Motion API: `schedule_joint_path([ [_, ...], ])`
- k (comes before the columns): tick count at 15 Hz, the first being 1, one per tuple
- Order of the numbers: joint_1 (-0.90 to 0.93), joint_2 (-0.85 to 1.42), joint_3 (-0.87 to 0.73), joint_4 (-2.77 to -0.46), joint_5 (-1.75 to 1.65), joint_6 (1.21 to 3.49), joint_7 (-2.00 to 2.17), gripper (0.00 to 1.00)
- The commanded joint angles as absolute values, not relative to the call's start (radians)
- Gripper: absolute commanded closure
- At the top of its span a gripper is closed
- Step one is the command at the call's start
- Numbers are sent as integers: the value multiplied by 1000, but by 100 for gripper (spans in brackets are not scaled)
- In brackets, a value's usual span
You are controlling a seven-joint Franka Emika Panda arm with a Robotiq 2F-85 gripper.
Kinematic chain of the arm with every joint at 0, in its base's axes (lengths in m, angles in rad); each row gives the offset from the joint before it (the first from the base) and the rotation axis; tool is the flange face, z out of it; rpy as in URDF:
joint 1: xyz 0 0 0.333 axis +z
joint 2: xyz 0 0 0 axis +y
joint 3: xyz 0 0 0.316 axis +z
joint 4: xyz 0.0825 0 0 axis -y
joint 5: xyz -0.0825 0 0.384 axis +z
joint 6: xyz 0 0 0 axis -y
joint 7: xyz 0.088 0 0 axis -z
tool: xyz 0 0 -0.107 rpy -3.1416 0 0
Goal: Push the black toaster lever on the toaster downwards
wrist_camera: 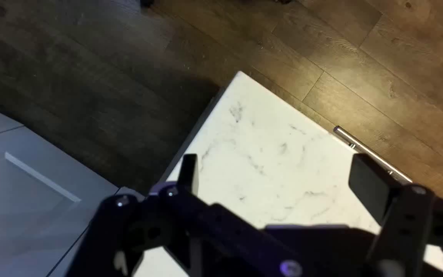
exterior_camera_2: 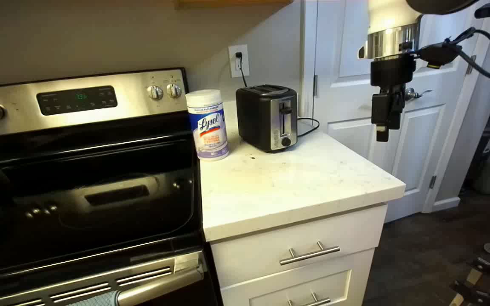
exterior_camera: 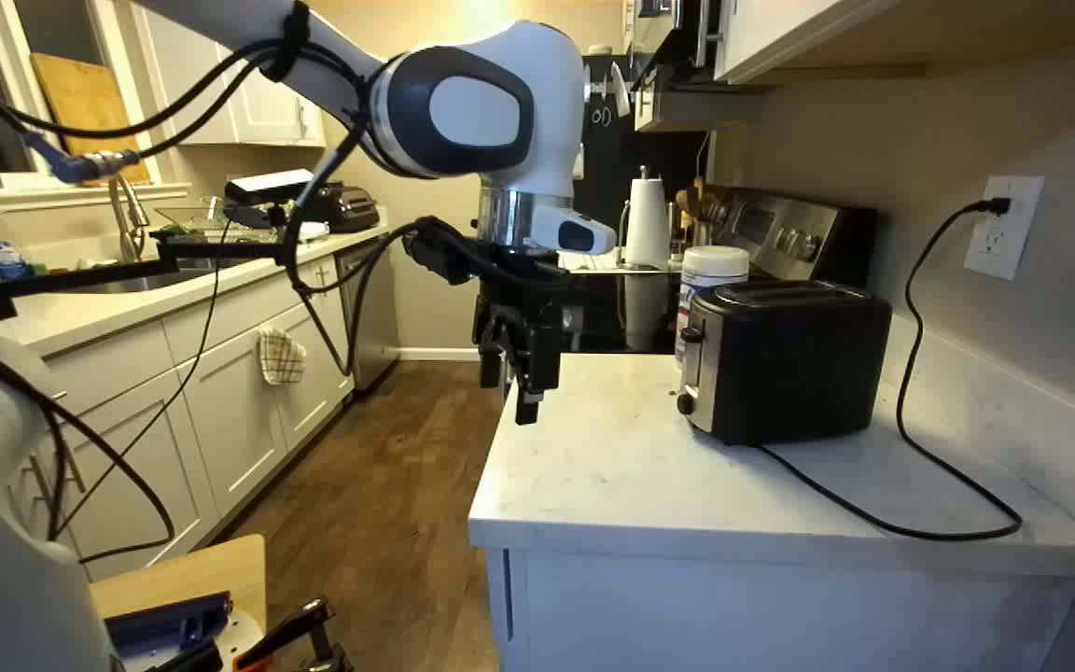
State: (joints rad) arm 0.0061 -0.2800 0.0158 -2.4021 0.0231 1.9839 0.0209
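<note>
Arm (exterior_camera: 551,112): in an exterior view, a pale link (exterior_camera: 216,15) slopes down from the upper left to a dark-trimmed joint (exterior_camera: 477,112). Past it comes a metal collar (exterior_camera: 523,219), with the gripper (wrist_camera: 280,181) hanging beneath and pointing down. In an exterior view, the same end of the arm shows at the upper right, against a white door (exterior_camera_2: 347,93).

Gripper: fingers (wrist_camera: 371,186) spread wide apart in the wrist view, pale counter (wrist_camera: 267,154) visible in the gap. Position is raised over the counter, near the corner beside the drawer handle (exterior_camera_2: 309,255).

Toaster (exterior_camera_2: 255,119): upright on the counter, near the wall (exterior_camera_2: 100,34), well apart from the gripper. A canister (exterior_camera_2: 208,127) stands just beside it; a stove (exterior_camera_2: 121,212) adjoins the counter.

Lever (exterior_camera_2: 286,109): on the toaster's silvery end face (exterior_camera_2: 275,112), near the top of its slot (exterior_camera_2: 283,123) and above a round knob (exterior_camera_2: 286,141). It is well apart from the fingers.

Cord (exterior_camera: 957,537): emerges beneath the toaster, loops over the counter and rises to the outlet (exterior_camera: 1004,243).
</note>
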Motion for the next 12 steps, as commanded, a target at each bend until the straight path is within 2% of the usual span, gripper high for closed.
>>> schedule_joint_path([
  [1, 7, -280, 14, -2401, 23, 1982, 21, 0],
  [7, 7, -278, 15, -2399, 22, 1989, 25, 0],
  [12, 8, -214, 21, -2312, 24, 2056, 47, 0],
])
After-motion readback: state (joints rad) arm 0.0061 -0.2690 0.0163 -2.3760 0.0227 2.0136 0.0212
